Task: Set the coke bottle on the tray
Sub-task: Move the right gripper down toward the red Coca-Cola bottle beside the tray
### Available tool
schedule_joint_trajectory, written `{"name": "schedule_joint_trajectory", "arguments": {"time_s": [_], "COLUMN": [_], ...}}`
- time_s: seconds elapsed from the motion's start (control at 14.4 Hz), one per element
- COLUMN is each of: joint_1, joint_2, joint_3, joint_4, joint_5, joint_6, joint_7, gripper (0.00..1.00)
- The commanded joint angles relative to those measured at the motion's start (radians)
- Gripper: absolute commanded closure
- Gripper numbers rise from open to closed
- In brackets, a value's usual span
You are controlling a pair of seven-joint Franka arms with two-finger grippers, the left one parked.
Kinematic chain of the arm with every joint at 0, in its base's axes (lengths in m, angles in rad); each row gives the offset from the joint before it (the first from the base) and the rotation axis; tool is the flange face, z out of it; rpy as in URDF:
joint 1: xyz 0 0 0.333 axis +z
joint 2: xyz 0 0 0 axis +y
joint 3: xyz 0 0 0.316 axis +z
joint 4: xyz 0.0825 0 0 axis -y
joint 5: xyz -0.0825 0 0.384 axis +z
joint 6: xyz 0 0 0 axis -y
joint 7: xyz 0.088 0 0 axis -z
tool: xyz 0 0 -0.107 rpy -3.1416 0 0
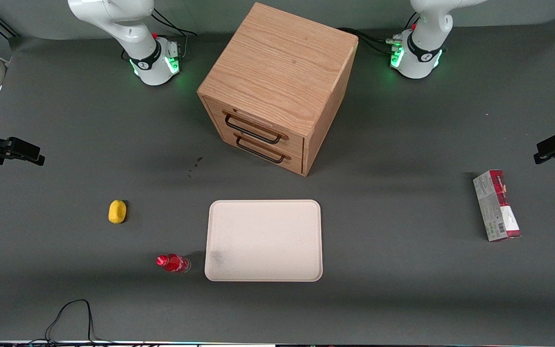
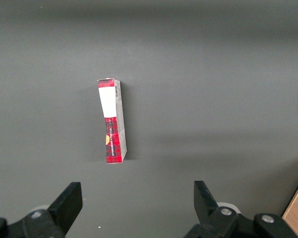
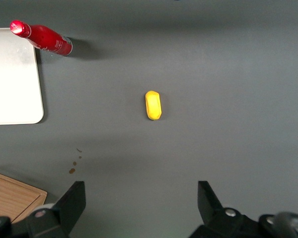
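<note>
Coke bottle [image 1: 173,263]: standing on the table, just beside the tray's corner nearest the front camera
Tray [image 1: 263,240]: bare, in front of the wooden cabinet [image 1: 277,86]
Gripper [image 3: 139,210]: fingers spread wide, holding nothing, apparently well above the yellow lump [image 3: 153,105]

arm [image 1: 113,19]: white – green-lit base | tool [image 3: 139,203]: black (matte)
</note>
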Motion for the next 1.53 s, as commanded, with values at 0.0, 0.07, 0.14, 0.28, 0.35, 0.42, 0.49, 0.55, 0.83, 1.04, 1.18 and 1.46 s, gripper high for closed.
{"name": "schedule_joint_trajectory", "arguments": {"time_s": [0.0, 0.07, 0.14, 0.28, 0.35, 0.42, 0.49, 0.55, 0.83, 1.04, 1.18, 1.46], "joint_1": [-0.005, -0.005, -0.005, -0.005, -0.005, -0.004, -0.002, -0.002, 0.094, 0.168, 0.208, 0.255], "joint_2": [-0.014, -0.014, -0.014, -0.010, -0.005, -0.003, 0.000, 0.016, 0.154, 0.266, 0.351, 0.480], "joint_3": [0.001, 0.001, 0.002, 0.002, 0.002, 0.004, 0.008, 0.013, 0.014, 0.014, 0.014, 0.042], "joint_4": [-0.004, -0.004, -0.003, 0.000, -0.001, -0.003, 0.003, 0.017, 0.191, 0.311, 0.418, 0.558], "joint_5": [-0.005, -0.005, -0.005, -0.005, -0.005, -0.003, -0.002, 0.003, 0.007, 0.009, 0.010, 0.010], "joint_6": [-0.007, -0.007, -0.007, -0.007, -0.007, -0.007, -0.006, -0.005, -0.005, -0.005, -0.005, -0.002], "joint_7": [-0.021, -0.025, -0.024, -0.027, -0.027, -0.017, -0.011, -0.010, 0.031, 0.081, 0.123, 0.188], "gripper": [0.00, 0.00, 0.00, 0.00, 0.00, 0.00, 0.00, 0.00, 0.00, 0.00, 0.00, 0.00]}}
